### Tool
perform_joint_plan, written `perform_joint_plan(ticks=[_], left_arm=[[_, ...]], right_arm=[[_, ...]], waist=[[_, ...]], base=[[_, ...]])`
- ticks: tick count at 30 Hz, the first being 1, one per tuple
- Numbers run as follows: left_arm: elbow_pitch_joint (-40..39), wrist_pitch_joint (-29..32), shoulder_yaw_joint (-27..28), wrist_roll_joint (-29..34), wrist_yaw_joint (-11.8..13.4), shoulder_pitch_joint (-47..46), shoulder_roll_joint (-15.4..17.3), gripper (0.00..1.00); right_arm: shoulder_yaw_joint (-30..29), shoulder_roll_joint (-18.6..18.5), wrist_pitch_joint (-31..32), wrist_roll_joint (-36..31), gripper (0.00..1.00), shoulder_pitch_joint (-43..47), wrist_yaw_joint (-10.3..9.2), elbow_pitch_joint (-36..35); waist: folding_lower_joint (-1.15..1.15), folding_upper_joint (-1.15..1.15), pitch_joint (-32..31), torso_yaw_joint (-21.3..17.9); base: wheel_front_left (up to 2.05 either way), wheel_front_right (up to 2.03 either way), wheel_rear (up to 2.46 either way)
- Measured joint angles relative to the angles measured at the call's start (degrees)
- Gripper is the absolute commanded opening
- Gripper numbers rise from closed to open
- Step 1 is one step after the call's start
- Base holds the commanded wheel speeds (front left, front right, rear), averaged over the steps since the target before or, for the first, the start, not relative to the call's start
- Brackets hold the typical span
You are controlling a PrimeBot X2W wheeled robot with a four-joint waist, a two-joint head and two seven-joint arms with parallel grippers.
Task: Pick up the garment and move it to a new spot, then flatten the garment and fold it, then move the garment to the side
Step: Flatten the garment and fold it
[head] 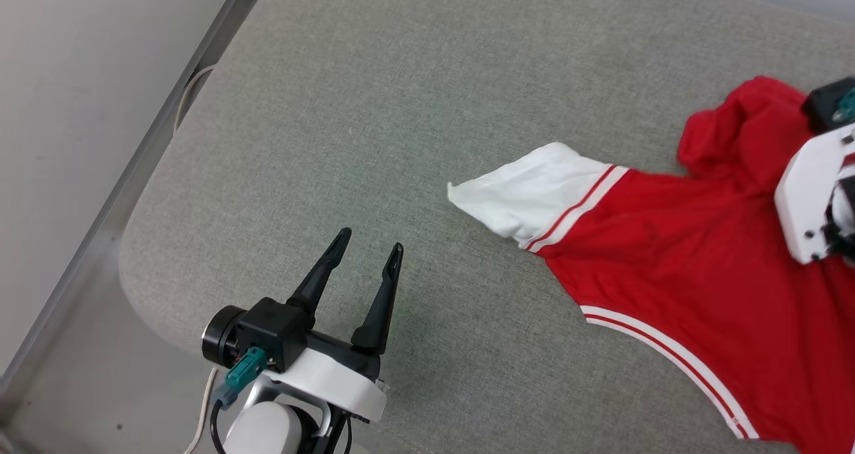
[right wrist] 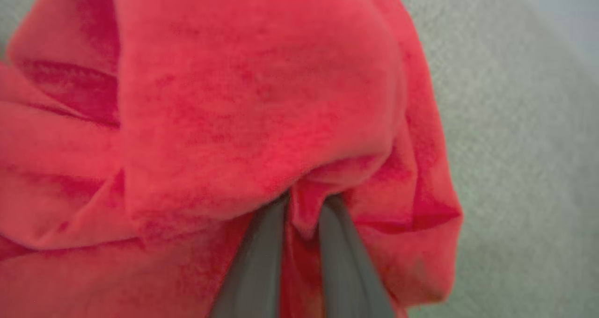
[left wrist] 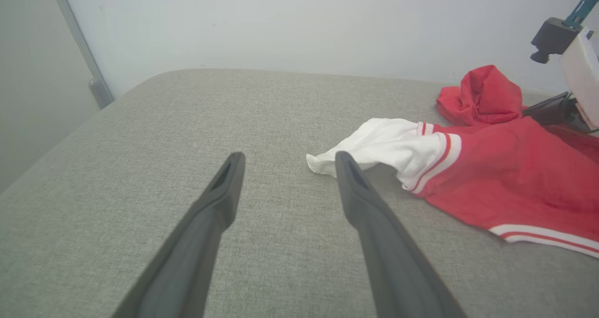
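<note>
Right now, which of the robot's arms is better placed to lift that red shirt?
Probably right. The right gripper pinches a fold of the garment, while the left gripper hangs open above grey padding, apart from the white sleeve.

Lighting's soft and even, fairly bright — just a faint shadow under the edge of the shirt, off to the side of the left gripper. Close-up at the right gripper is smeary — cloth around its fingers is out of focus, and they're blurry too.
</note>
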Motion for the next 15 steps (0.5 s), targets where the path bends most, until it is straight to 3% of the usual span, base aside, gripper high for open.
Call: perform_joint_plan(ticks=[5,10,11,12,15], left_arm=[[0.4,0.0,0.8,0.7,-0.8,-0.6,-1.0,1.00],[0.9,0.0,1.4,1.6,-1.9,-1.4,-2.2,1.00],[1.1,0.0,1.5,1.7,-2.1,-1.5,-2.4,1.00],[1.3,0.0,1.6,1.9,-2.1,-1.5,-2.5,1.00],[1.9,0.0,2.1,2.2,-2.4,-1.5,-2.8,1.00]], right_arm=[[0.0,-1.5,-5.2,-3.9,0.00,-5.7,-0.07,3.1],[4.0,-3.3,-11.2,-9.8,0.00,-13.7,-0.09,9.2],[4.4,-3.2,-11.8,-10.1,0.24,-14.3,-0.09,10.4],[4.9,-2.9,-12.3,-10.1,1.00,-14.6,-0.09,11.6],[5.0,-0.8,-14.7,-9.5,1.00,-14.8,-0.10,14.8]], waist=[[0.01,0.00,0.8,0.7],[0.01,0.00,1.6,1.3],[0.01,0.00,1.6,1.3],[0.01,0.00,1.5,1.2],[0.01,0.00,0.9,0.8]], base=[[0.00,0.00,0.00],[0.00,0.00,0.00],[0.00,0.00,0.00],[0.00,0.00,0.00],[0.00,0.00,0.00]])
